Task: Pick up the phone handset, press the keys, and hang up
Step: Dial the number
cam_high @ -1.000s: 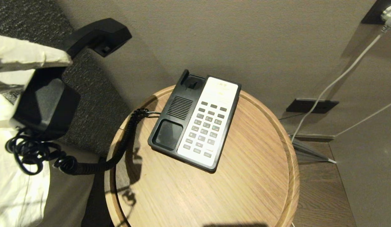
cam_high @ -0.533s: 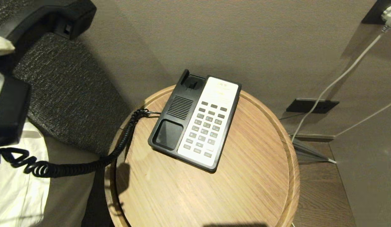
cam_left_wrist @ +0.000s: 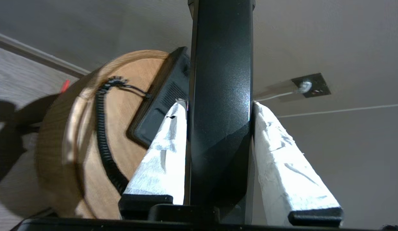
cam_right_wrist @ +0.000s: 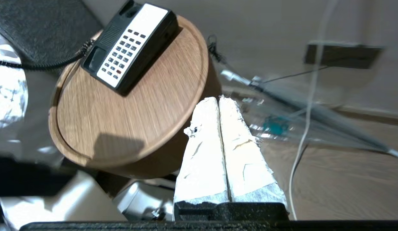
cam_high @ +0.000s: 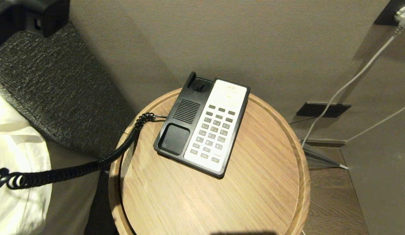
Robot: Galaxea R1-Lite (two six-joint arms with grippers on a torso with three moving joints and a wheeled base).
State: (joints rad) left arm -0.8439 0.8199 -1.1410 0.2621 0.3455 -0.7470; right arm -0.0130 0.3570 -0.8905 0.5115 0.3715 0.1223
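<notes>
Black handset: phone handset, long and shiny, off the base, up in the air to the left of the table, squeezed between two white fingers in the left wrist view; only one dark end peeking in at the top left corner of the head view.
Left claw: left gripper clamped on the handset, one white wrapped finger on each flat side, both touching.
Right claw: right gripper with fingers pressed together, nothing between them, off the near right side of the round table, out past its edge, tips pointing toward the floor and wall.
Curly cord: black coiled cord plugged into the left side of the base, running off the table edge and away to the left, stretched out long.
Phone base: black-and-white phone base sitting on the table near the wall, empty cradle on its left half, grey keys on the white half, nothing touching them.
Table: round wooden table with a raised rim.
Wall things: dark socket plate low on the wall to the right, white cable hanging down from a white plug in the top right corner.
Bed side: grey woven headboard and white bedding left of the table.
</notes>
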